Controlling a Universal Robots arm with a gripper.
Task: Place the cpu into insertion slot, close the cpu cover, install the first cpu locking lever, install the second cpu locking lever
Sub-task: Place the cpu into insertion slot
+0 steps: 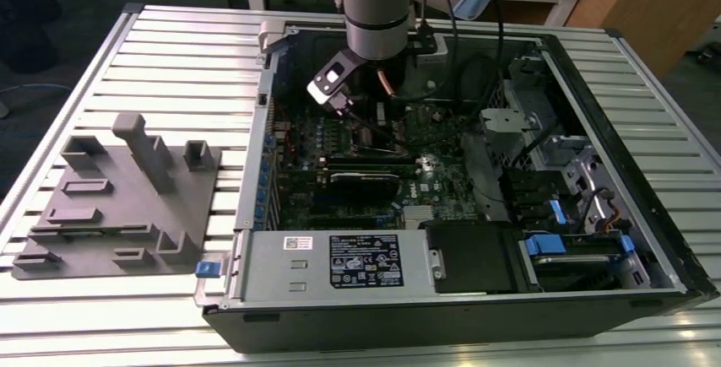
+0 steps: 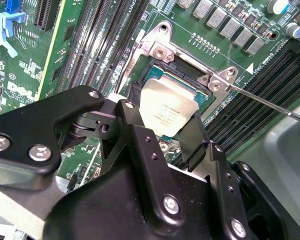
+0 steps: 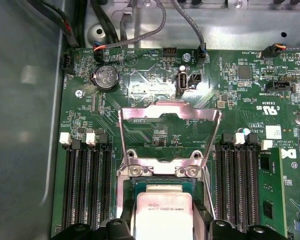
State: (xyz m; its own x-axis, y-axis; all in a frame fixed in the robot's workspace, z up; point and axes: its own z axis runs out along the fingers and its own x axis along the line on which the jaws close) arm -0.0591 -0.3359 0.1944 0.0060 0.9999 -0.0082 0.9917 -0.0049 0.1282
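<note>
One arm (image 1: 377, 4) reaches down into the open computer case (image 1: 474, 316) on the slatted table (image 1: 169, 38); the gripper (image 1: 360, 118) is low over the far part of the green circuit board (image 3: 250, 100); off to the exterior view's left, close beside the case, sits a grey holder block (image 1: 113, 207).

Down at the wrist now: in both wrist views the gripper (image 2: 162, 117) is clenched on the chip (image 2: 169, 112); its black fingers (image 2: 192, 142) press against two opposite edges, silvery top facing up. The chip is right over the socket (image 2: 182, 61), squared up with the dark rim; whether it is fully seated or just above, I cannot tell.

In the first wrist view the cover frame (image 3: 135, 116) is swung open, standing up on its hinge at the socket's far edge, with the board showing through its window; a thin wire lever (image 2: 262, 102) sticks out from the hinge corner, raised off the board. Long black memory slots (image 3: 85, 185) run along either side of the socket; a round battery (image 3: 106, 77) lies farther off beyond the cover frame.
</note>
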